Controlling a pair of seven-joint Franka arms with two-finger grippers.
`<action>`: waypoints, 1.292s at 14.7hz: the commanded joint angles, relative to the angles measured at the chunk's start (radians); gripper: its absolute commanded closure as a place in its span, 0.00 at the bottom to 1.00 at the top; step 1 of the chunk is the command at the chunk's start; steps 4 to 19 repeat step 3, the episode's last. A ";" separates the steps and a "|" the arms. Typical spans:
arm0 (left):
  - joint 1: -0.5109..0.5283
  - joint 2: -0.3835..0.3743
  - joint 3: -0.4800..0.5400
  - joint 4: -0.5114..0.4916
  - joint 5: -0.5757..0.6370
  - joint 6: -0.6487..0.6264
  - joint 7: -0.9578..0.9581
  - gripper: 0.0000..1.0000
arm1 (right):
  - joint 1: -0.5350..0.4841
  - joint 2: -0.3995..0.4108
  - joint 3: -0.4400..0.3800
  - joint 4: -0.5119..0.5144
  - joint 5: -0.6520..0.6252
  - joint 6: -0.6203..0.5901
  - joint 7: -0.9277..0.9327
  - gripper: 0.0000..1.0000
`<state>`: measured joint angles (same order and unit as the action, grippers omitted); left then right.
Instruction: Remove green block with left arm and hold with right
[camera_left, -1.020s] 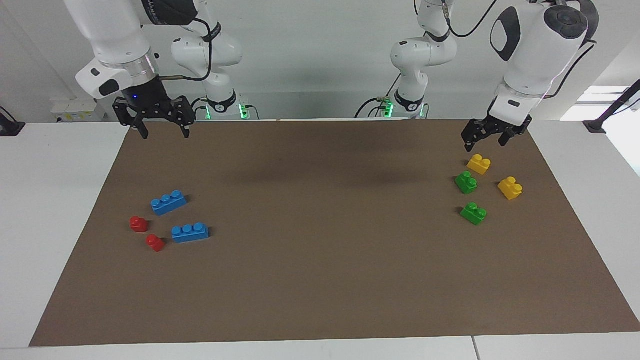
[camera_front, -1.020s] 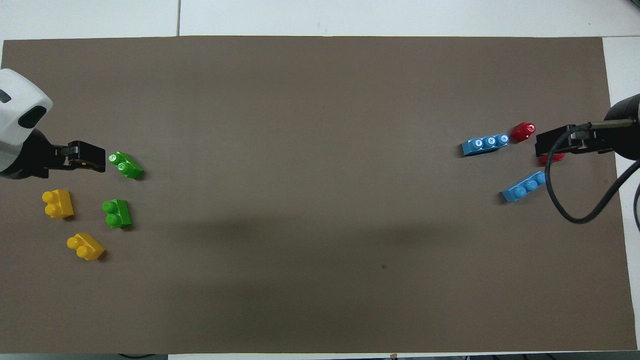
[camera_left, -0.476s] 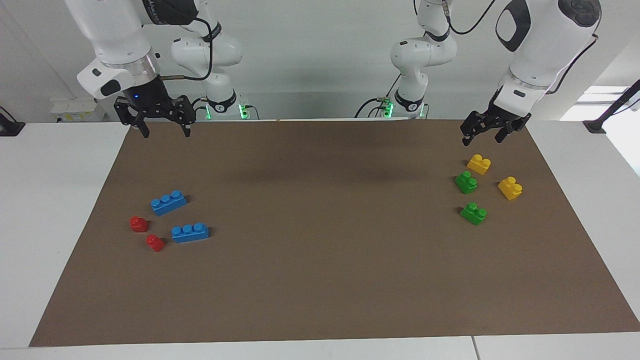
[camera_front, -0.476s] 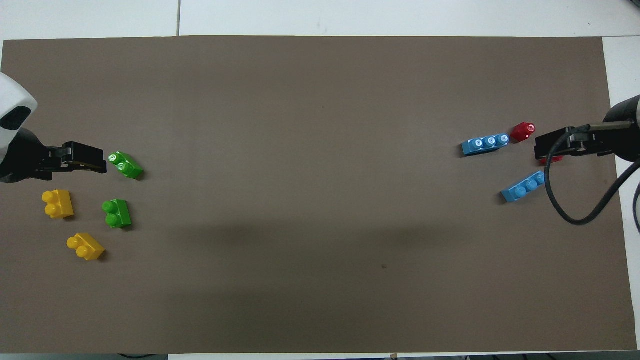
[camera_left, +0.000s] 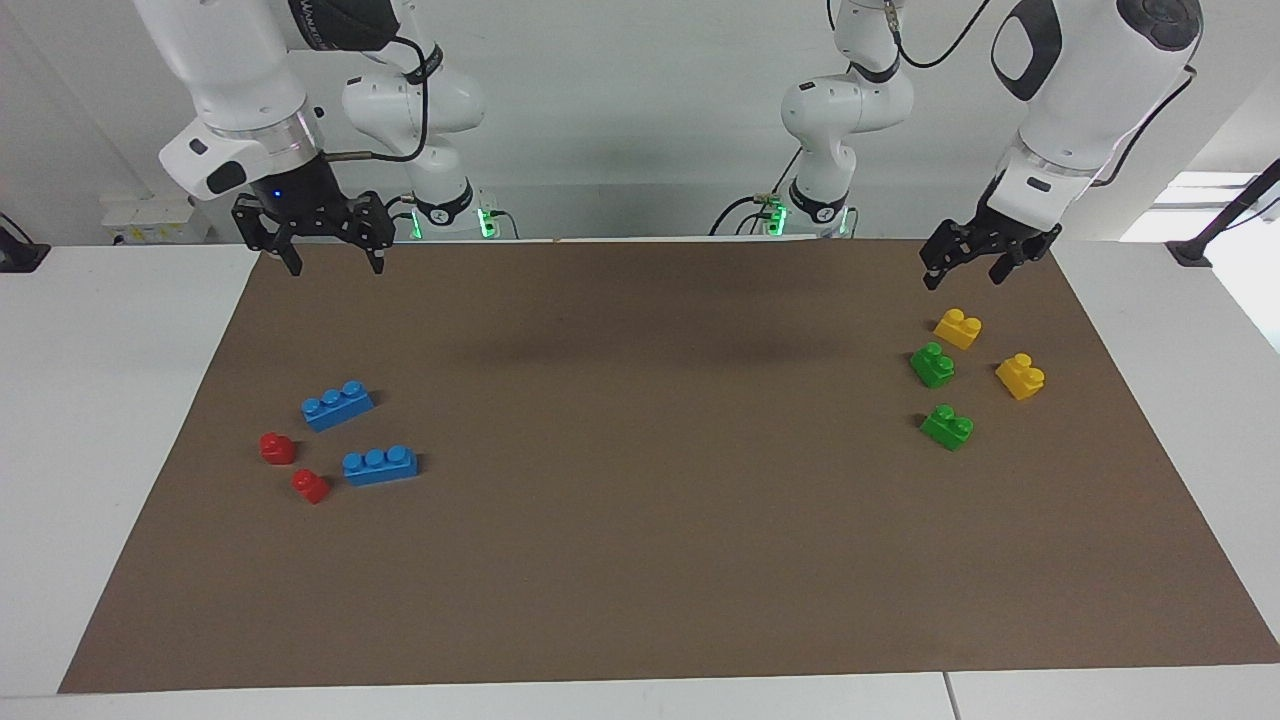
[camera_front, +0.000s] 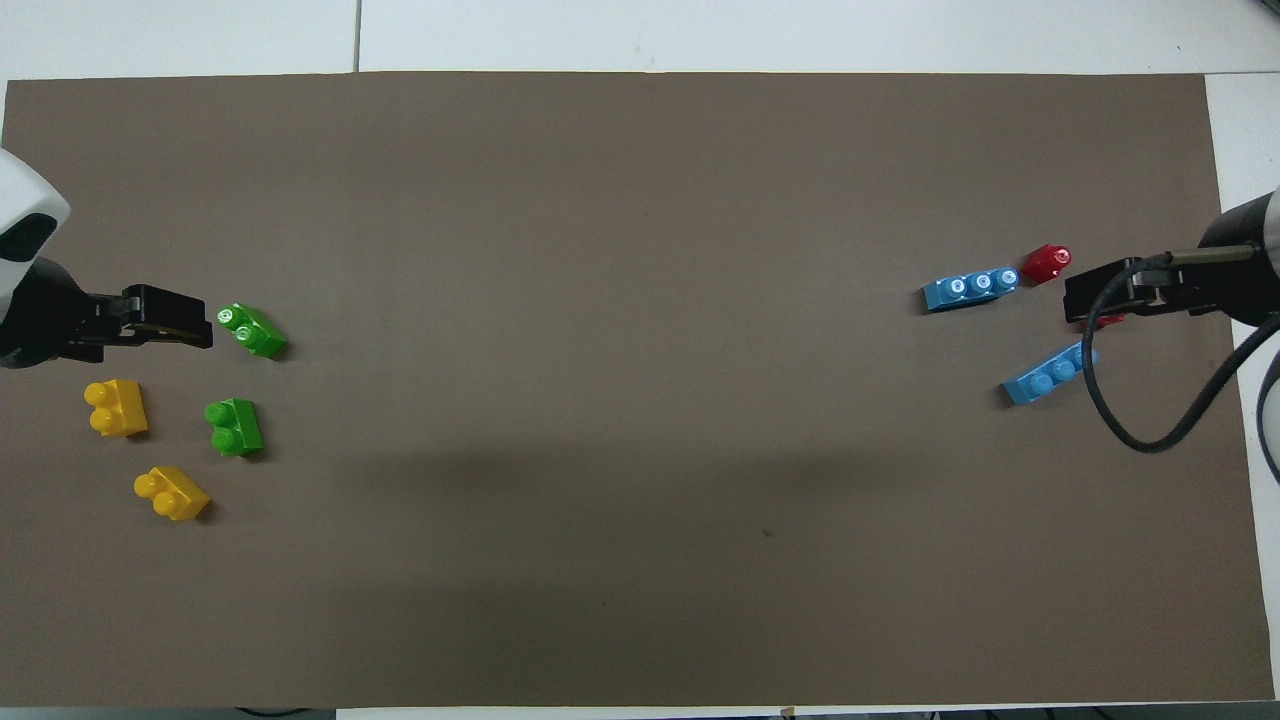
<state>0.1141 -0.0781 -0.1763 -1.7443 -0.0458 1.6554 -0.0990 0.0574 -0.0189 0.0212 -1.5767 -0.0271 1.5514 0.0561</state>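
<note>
Two green blocks lie on the brown mat (camera_left: 640, 560) toward the left arm's end: one (camera_left: 932, 365) (camera_front: 234, 427) nearer to the robots, one (camera_left: 947, 427) (camera_front: 252, 330) farther. My left gripper (camera_left: 964, 278) (camera_front: 190, 328) hangs open and empty in the air over the mat, near the farther green block. My right gripper (camera_left: 335, 268) (camera_front: 1075, 297) hangs open and empty over the mat at the right arm's end.
A second yellow block (camera_left: 1020, 376) lies beside the green ones. Two blue three-stud bricks (camera_left: 337, 405) (camera_left: 380, 466) and two red blocks (camera_left: 278, 447) (camera_left: 311, 486) lie toward the right arm's end. White table (camera_left: 100, 420) surrounds the mat.
My left gripper has barely moved. My right gripper has shifted slightly. No block has moved.
</note>
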 joint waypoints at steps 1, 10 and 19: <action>0.009 -0.023 0.000 -0.009 -0.020 -0.013 0.016 0.00 | -0.001 -0.010 -0.003 -0.011 -0.017 -0.013 0.010 0.00; 0.009 -0.023 0.000 -0.011 -0.020 -0.013 0.015 0.00 | -0.001 -0.010 -0.003 -0.012 -0.016 -0.011 0.010 0.00; 0.009 -0.023 0.000 -0.011 -0.020 -0.013 0.015 0.00 | -0.001 -0.010 -0.003 -0.012 -0.016 -0.011 0.010 0.00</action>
